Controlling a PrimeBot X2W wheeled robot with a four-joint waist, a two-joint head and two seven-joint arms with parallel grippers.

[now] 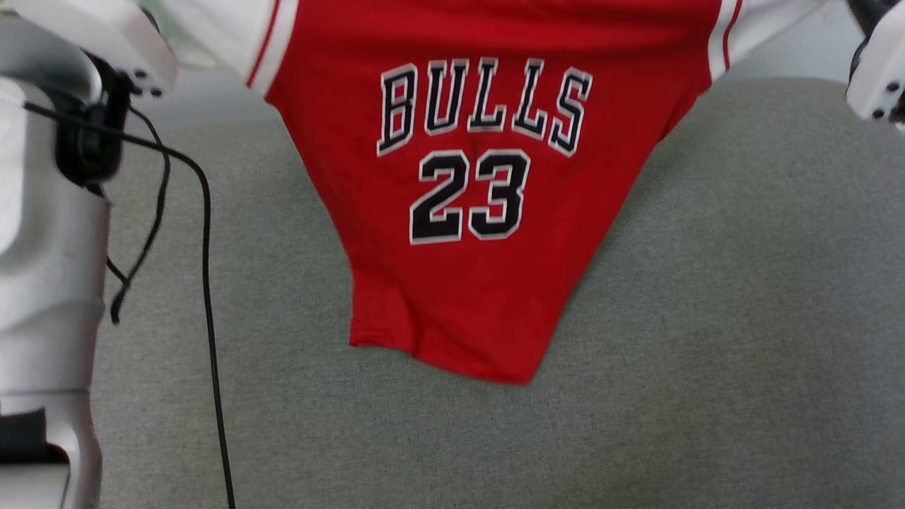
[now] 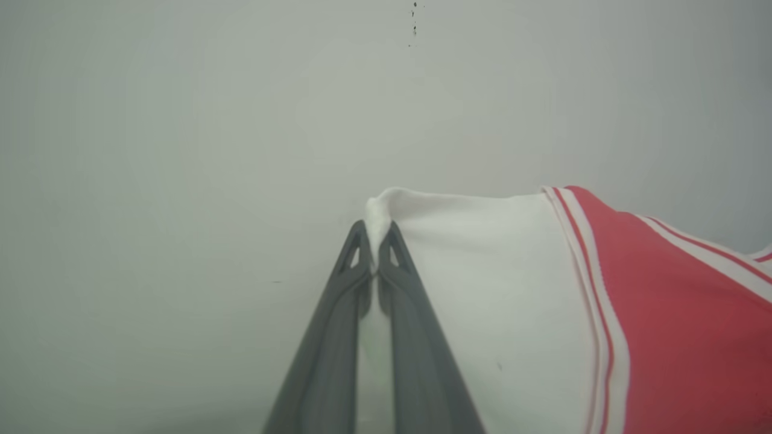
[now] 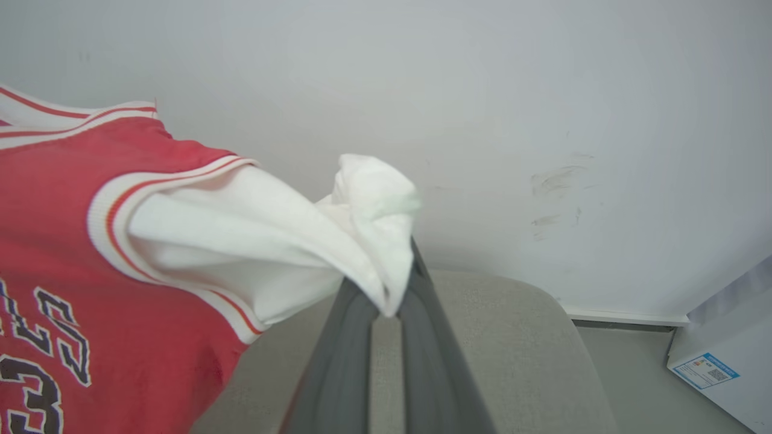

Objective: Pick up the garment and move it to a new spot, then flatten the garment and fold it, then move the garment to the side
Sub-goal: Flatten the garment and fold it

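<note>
Grey woven upholstery (image 1: 707,318) spreads across most of the head view, and a plain pale wall (image 2: 181,120) stands behind everything in both wrist views. Next in size is the garment (image 1: 466,283), a red shirt that hangs spread out in the upper middle of the head view, with its chest facing the camera. Black, white-edged "BULLS" and the number 23 read upright, and the body narrows to a wrinkled hem just below the frame's centre. Whether that hem touches the upholstery cannot be told. A pale forearm (image 1: 49,247) runs down the left edge of the head view, and a smaller pale piece of the other arm (image 1: 877,71) sits in the upper right corner. In the left wrist view the white sleeve (image 2: 482,289), edged with red and white stripes, stretches to the right from the left claw (image 2: 375,256). This claw is pinched tight on the sleeve's corner, with a ridge of cloth squeezed between its dark fingers. In the right wrist view the right claw (image 3: 392,301) is likewise closed on the bunched end of the other white sleeve (image 3: 253,241), which hides its tips. A thin black cable (image 1: 207,283) loops down the left side of the head view. A white box with a blue label (image 3: 724,355) sits at the lower right of the right wrist view.
</note>
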